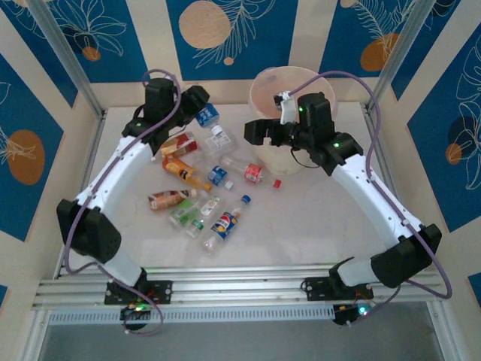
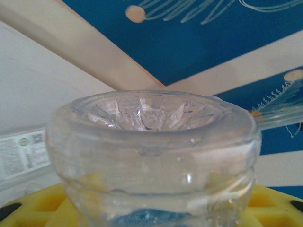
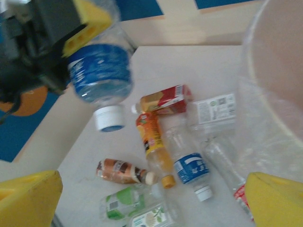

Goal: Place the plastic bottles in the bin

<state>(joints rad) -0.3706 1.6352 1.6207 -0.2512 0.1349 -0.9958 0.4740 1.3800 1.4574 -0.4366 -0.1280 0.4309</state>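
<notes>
- Blue-and-cream walls (image 1: 248, 37) box the white tabletop (image 1: 316, 226) on three sides, with metal posts (image 1: 68, 68) at the far corners.
- Left end effector (image 1: 200, 105) is up near the far-left corner, clenched on a blue-label bottle (image 3: 100, 75). The bottle hangs cap-down, clear of the tabletop.
- Right end effector (image 1: 257, 132) has its fingers spread wide and carries nothing. It sits just beside the bin (image 1: 264, 79), on the side facing the left arm.
- The other bottles (image 1: 195, 188) lie in a loose heap left of centre. A red cap (image 1: 276, 183) is on the red-label bottle near the bin's foot.
- Risk: the straight path from the held bottle to the bin runs across the right end effector. A level sweep would likely knock the two arms together.
- Risk: the grip is on the bottle's thin body. It may crush or slide out on a fast swing, and a drop here would land on the heap and scatter it.
- Risk: the bin rim stands tall. A low carry could strike the wall or snag the bag (image 3: 265, 132).
- Edges: there is little slack behind and to the left of the left end effector, since post and wall are near.
- Open room: there is bare tabletop in front of and to the right of the heap, and free air above the heap toward the rim.
</notes>
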